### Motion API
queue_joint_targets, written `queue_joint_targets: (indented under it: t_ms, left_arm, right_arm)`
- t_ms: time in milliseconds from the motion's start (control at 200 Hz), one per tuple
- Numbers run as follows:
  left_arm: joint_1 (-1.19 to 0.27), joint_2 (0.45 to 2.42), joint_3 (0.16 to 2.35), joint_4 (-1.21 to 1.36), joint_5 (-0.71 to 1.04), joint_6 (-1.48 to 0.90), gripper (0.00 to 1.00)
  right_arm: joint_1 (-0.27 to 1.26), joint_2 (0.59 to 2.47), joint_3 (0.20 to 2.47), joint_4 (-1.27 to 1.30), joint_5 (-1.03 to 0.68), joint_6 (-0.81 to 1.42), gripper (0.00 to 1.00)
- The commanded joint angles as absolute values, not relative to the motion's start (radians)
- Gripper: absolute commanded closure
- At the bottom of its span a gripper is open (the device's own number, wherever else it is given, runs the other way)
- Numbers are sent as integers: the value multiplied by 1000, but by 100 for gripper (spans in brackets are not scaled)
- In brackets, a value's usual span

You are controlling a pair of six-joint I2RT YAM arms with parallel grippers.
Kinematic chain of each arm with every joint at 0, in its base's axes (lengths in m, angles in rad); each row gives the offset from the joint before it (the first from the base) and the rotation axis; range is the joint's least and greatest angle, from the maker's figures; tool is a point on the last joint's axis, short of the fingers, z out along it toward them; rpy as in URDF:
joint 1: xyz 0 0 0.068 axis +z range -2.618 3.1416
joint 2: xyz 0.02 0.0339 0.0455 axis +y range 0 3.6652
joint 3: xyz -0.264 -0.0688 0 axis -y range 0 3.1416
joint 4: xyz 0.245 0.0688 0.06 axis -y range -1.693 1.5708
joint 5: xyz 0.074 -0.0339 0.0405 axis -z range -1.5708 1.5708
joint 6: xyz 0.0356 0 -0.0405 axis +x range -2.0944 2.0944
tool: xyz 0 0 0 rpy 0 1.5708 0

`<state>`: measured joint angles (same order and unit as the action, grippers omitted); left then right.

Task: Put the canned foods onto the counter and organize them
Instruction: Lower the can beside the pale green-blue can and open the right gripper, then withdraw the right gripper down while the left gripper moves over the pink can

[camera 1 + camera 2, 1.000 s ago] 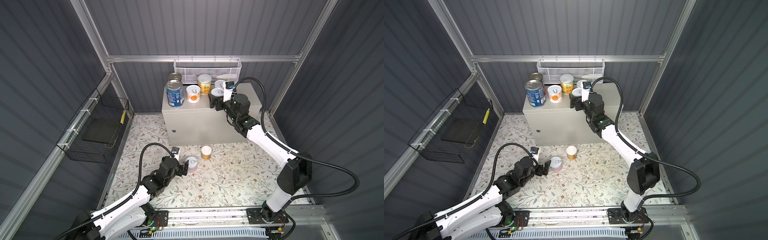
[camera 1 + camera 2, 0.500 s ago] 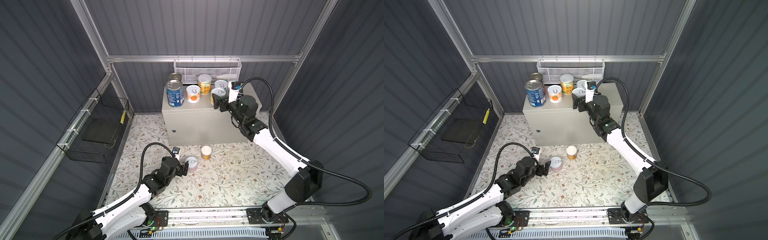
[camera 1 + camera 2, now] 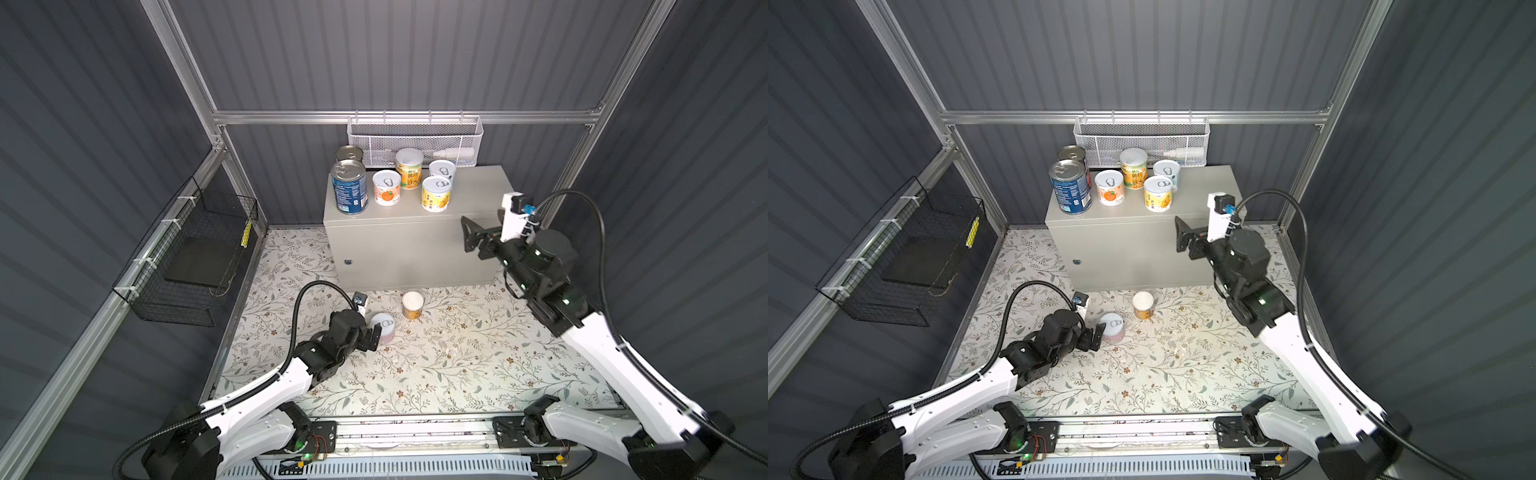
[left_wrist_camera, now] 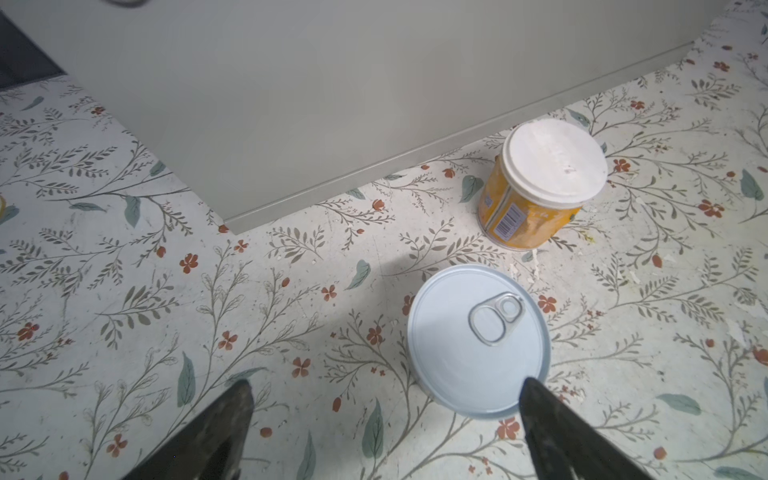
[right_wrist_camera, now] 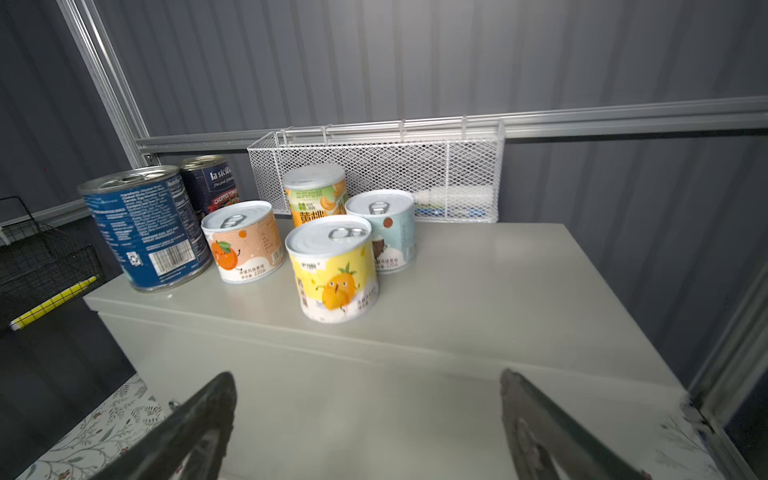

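Centre frame: upright white-lidded pink can (image 3: 382, 327) just right of wide-open left gripper (image 3: 371, 335); wide-open, empty right gripper (image 3: 468, 238) farther.

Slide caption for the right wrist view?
Six cans stand grouped on the counter beyond the open, empty right gripper.
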<state>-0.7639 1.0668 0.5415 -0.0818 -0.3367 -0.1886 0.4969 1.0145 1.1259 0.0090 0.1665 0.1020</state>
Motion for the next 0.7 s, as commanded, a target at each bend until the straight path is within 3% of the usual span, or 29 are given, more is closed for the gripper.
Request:
queue_joint_targets:
  t_ms: [0,190,340,695]
  left_arm:
    - [-761,1119,647,-168,-271,-176,0]
    - [-762,1217,785,-304,-191,-246,0]
    - [-762,1302,855,-404,-110,-320,0]
    - [-762,1344,883,-511,-181,-370,0]
  right_arm:
    - [495,888,1031,-150,185,203,1]
    - [495,703,898,-320,79,314,1]
    - [495,694,878,-450,-1,367,1]
    - [495,595,709,-467,-28,446,1]
